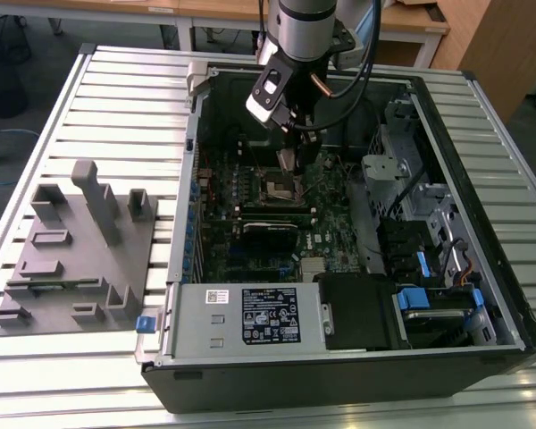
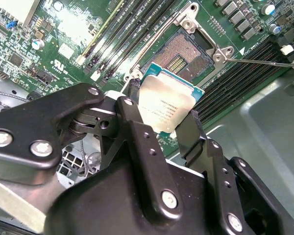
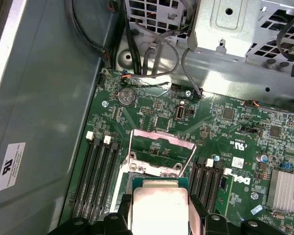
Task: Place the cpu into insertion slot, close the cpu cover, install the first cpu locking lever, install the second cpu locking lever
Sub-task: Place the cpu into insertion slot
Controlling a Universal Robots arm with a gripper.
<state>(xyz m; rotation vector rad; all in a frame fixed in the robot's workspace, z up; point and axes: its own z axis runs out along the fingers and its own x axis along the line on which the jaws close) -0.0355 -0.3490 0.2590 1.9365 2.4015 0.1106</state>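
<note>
Black screw-studded end effector (image 2: 162, 105), silver-grey arm (image 1: 304, 22)

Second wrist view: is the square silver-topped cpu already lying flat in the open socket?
No: the square silver-topped cpu is gripped in the black hand, clear of the open socket, whose contacts show bare.

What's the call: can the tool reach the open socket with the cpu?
Probably yes. The tool holds the cpu close to the socket, the cpu cover stands swung open, and nothing lies across the socket.
</note>
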